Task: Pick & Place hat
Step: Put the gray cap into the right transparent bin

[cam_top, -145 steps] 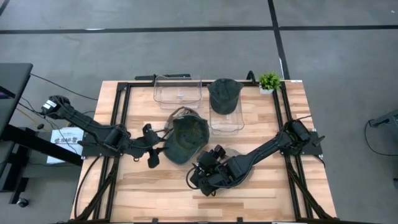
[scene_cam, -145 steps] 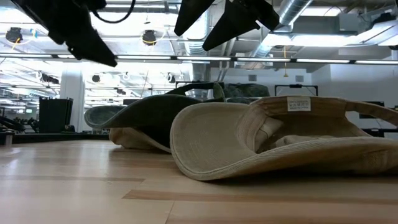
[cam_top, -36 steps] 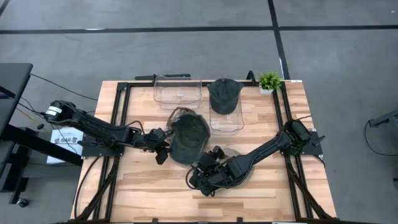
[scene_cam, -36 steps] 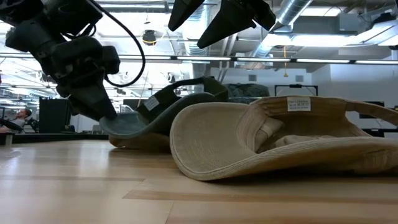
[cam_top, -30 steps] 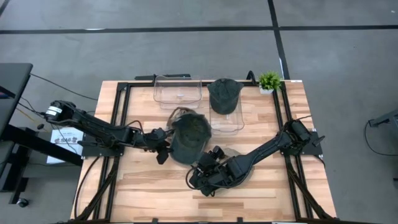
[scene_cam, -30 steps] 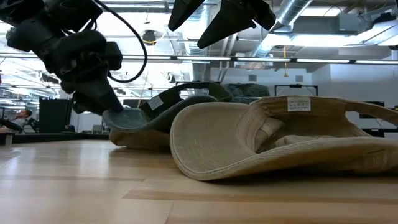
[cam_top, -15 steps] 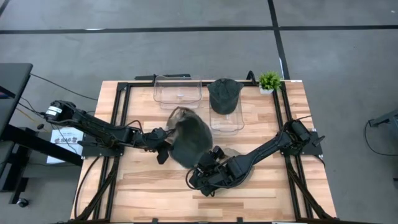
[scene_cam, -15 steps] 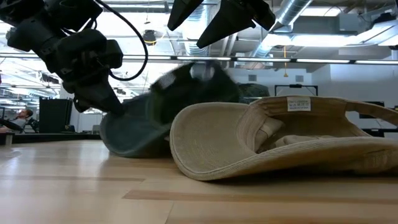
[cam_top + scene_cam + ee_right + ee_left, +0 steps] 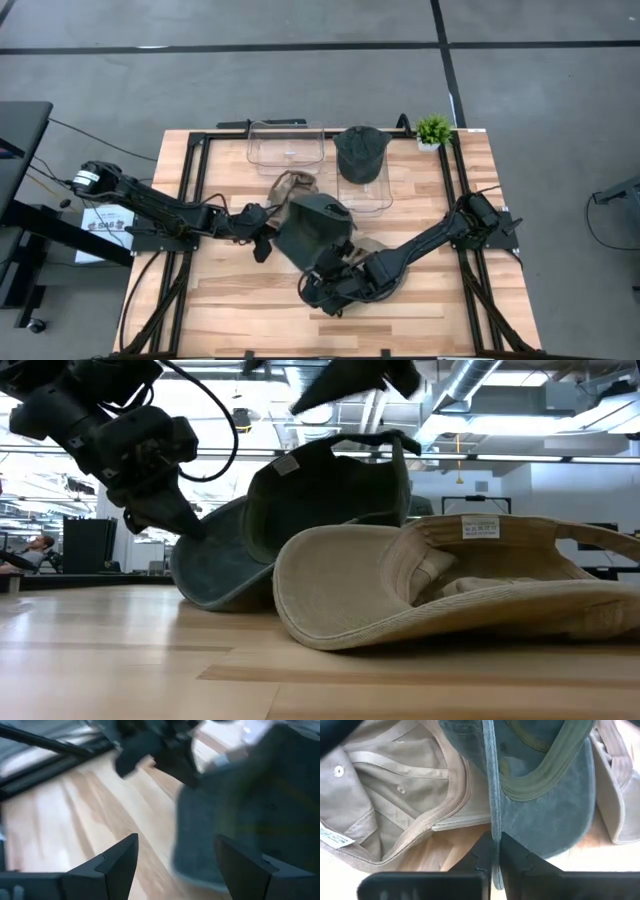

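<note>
High view: the dark green hat (image 9: pixel 315 228) has flipped since half a second ago; it now stands raised beside the left claw (image 9: pixel 268 233), its crown turned toward the right arm, where before it lay flatter and blurred. A tan hat (image 9: pixel 291 186) shows just beyond it on the tabletop (image 9: pixel 240 300), uncovered now. The right claw (image 9: pixel 322 283) sits just past the green hat's far side, over another tan hat (image 9: pixel 390 272). A second green hat (image 9: pixel 360 152) rests on a clear bin (image 9: pixel 364 196), well away from both claws; an empty clear bin (image 9: pixel 286 148) stands beside it.

Low view: the green hat's brim (image 9: pixel 215 565) is tipped up on edge, held at its rim by the left claw (image 9: pixel 180 525); half a second ago it hung lower. The beige hat (image 9: pixel 450 585) lies upside down in front.

Left wrist view: left claw (image 9: pixel 494 857) closed, pinching the green hat's brim edge (image 9: pixel 492 795) between its fingers.

Right wrist view: right claw (image 9: pixel 172 857) spread wide, gripping nothing; the green hat (image 9: pixel 235 815) lies just ahead of it.
</note>
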You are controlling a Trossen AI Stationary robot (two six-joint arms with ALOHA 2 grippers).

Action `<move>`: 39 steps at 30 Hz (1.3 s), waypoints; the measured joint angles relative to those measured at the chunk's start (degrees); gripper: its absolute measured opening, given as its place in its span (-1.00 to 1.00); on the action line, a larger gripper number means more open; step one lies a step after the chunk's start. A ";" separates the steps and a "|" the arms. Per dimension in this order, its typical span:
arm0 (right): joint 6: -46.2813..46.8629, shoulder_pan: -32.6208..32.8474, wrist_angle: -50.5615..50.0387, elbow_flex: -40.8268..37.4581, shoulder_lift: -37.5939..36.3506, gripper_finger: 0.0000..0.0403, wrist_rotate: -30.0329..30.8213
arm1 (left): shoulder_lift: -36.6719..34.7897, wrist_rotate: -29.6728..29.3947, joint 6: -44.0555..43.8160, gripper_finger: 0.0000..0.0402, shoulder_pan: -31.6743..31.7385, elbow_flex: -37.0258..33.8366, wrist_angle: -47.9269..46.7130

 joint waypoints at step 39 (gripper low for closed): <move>-63.40 -2.34 6.63 29.49 -2.51 0.23 49.45 | -23.57 -1.75 8.74 -0.92 -14.85 -0.09 2.27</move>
